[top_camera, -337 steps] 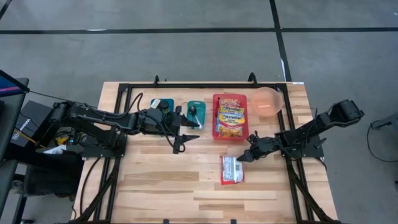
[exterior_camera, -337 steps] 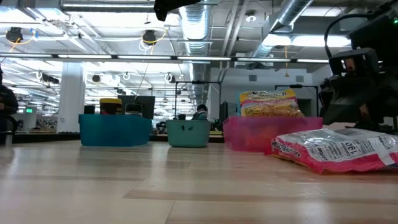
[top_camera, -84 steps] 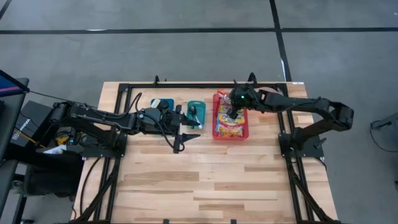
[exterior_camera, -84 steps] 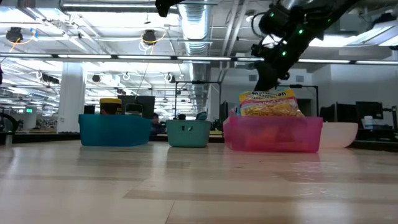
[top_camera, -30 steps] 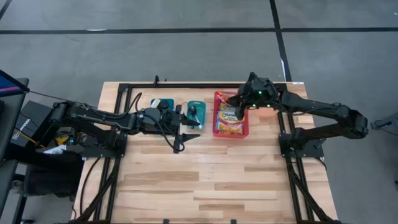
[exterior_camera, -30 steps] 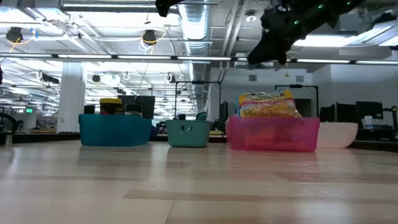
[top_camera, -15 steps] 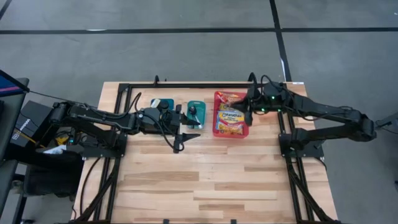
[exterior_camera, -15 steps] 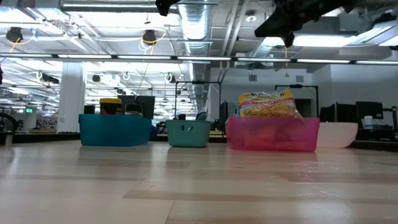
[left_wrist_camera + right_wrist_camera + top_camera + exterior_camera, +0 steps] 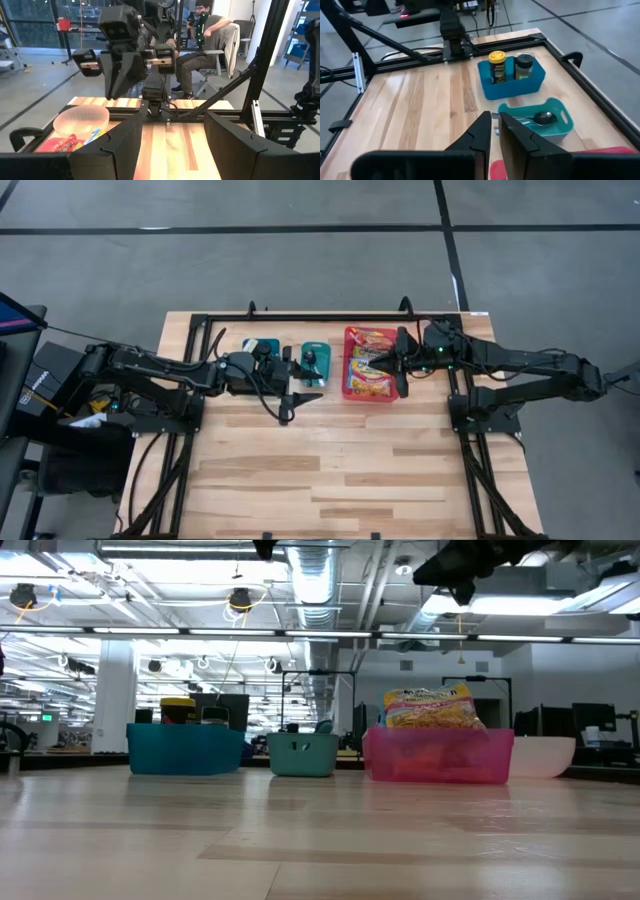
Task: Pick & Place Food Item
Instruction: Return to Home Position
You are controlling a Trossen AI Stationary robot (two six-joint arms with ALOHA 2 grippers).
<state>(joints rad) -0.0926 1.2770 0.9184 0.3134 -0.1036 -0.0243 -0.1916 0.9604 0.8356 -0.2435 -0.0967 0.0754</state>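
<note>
Compared with eleven seconds ago, the red-and-white pack has left the open counter (image 9: 330, 470), and the noodle packs (image 9: 364, 384) now lie together in the red bin (image 9: 346, 375) at the counter's far side. In the low view I see one yellow pack standing above that bin's rim.

The right gripper (image 9: 378, 363), which was over the bin's far end a second ago, has drawn back toward its own base. It now hangs above the bin's right half, pointing toward the left arm. The low view puts it high over the bin, at the picture's upper edge. Its fingers (image 9: 482, 132) are drawn nearly together, with only a narrow slit between them and nothing held.

The left gripper (image 9: 297, 400) has not moved across the frames. It sits just in front of the green bin (image 9: 324, 350), with its fingers (image 9: 107, 150) spread wide and empty.

The metal spoon (image 9: 312, 360) lies inside the green bin. To that bin's left stands the blue bin (image 9: 512, 87), which holds two jars (image 9: 496, 64), one with a yellow lid and one with a dark lid. In the low view I read the row from left to right as blue bin, green bin, red bin, then a pale pink bowl (image 9: 545, 756) just beside the red bin.

Beyond the counter, the left wrist view shows a person (image 9: 202, 40) seated in a chair.
</note>
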